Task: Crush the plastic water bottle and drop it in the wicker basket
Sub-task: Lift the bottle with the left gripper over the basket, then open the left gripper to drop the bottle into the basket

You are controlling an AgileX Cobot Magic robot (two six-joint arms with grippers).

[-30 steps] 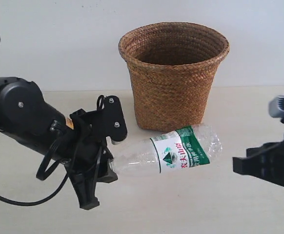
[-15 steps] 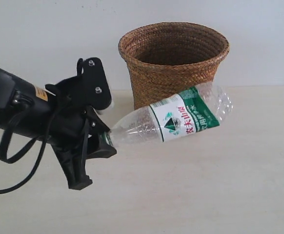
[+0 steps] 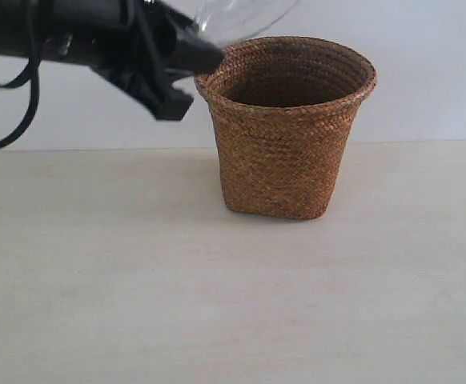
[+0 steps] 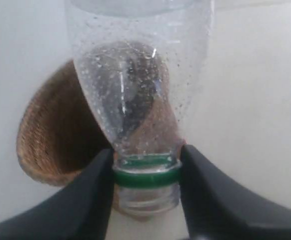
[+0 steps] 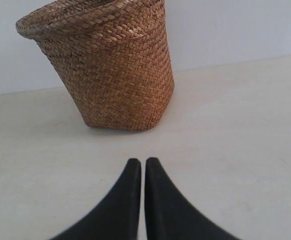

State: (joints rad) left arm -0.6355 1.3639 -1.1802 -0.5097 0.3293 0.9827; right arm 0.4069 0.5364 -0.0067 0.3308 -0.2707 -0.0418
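Observation:
My left gripper (image 3: 205, 50) is high at the top left of the exterior view, beside the rim of the wicker basket (image 3: 285, 128). It is shut on the neck of the clear plastic water bottle (image 3: 241, 16), whose body runs out of the top of that view. In the left wrist view the gripper (image 4: 146, 167) pinches the bottle (image 4: 135, 85) just at its green neck ring, with the basket (image 4: 50, 135) behind it. No cap shows on the neck; the label is out of view. My right gripper (image 5: 143, 162) is shut and empty, low over the table, facing the basket (image 5: 105, 65).
The pale wooden table (image 3: 233, 296) spreads in front of the basket, with a white wall behind it. The left arm's black cables (image 3: 9, 96) hang at the top left. The right arm is out of the exterior view.
The left arm has lifted the bottle almost straight up, to beside the basket's rim. The right arm has drawn back out of the exterior view.

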